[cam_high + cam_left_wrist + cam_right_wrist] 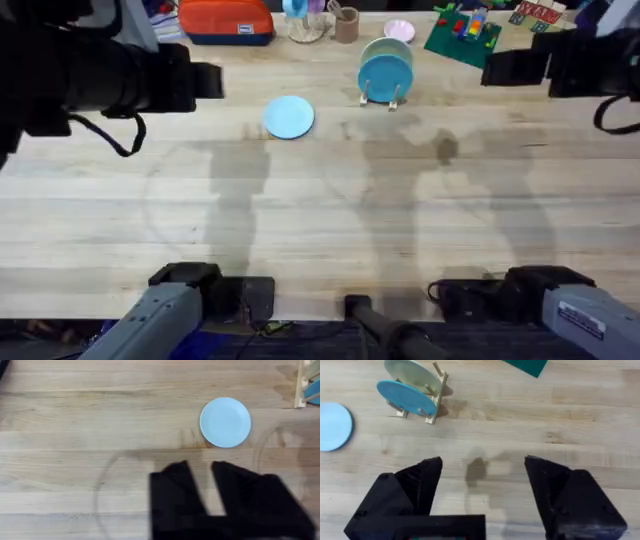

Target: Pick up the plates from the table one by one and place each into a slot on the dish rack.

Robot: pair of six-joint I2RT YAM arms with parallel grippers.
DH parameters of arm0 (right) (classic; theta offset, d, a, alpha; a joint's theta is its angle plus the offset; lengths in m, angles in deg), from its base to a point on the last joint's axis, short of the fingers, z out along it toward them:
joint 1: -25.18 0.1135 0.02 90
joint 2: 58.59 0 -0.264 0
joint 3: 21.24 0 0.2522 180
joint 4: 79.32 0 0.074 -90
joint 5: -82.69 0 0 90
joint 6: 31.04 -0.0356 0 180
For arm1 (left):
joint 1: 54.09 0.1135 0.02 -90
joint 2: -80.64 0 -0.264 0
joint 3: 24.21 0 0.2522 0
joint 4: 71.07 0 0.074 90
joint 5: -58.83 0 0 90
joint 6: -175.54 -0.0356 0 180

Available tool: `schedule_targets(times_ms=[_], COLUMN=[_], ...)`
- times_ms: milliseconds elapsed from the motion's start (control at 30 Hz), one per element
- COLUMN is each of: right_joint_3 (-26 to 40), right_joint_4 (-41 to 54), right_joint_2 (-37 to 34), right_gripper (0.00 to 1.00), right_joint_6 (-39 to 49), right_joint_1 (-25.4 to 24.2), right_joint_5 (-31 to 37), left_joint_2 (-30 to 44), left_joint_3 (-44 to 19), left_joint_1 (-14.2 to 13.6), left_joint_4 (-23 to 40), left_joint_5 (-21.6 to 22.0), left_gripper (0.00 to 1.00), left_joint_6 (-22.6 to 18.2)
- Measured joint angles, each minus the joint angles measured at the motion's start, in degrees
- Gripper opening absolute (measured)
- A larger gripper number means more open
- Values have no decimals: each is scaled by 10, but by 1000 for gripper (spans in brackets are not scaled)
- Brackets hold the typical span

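One light blue plate (288,117) (225,422) (332,425) lies flat on the table (320,220), left of the dish rack (383,92) (432,400). In the rack's slots stand a blue plate (385,72) (405,397) and, behind it, a pale green plate (385,48) (412,372). My left gripper (210,80) (201,467) hovers above the table to the left of the flat plate, open with a narrow gap and holding nothing. Over on the rack's right, my right gripper (500,68) (484,465) hangs wide open and empty.
Along the table's far edge sit an orange pouch (225,20), a brown cup (346,25), a small pink plate (398,30) and a green board with toy bricks (462,35) (527,366). The rack's edge (300,385) is also in the left wrist view.
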State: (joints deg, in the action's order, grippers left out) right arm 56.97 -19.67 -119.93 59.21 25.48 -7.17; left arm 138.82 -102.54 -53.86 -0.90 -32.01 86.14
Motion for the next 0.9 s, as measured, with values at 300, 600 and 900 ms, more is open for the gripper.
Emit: schedule_targets(times_ms=[300, 600, 900], right_joint_3=[0, 0, 0], right_joint_4=[0, 0, 0], right_joint_2=[0, 0, 0], right_gripper=[995, 993, 993], right_joint_6=[0, 0, 0], right_joint_1=[0, 0, 0], right_joint_5=[0, 0, 0], left_joint_2=[0, 22, 100], left_joint_3=[0, -16, -53], left_joint_1=[0, 3, 91], left_joint_4=[-1, -5, -4], left_joint_5=[-50, -177, -316], left_gripper=[40, 40, 40], left_joint_6=[-1, -1, -1])
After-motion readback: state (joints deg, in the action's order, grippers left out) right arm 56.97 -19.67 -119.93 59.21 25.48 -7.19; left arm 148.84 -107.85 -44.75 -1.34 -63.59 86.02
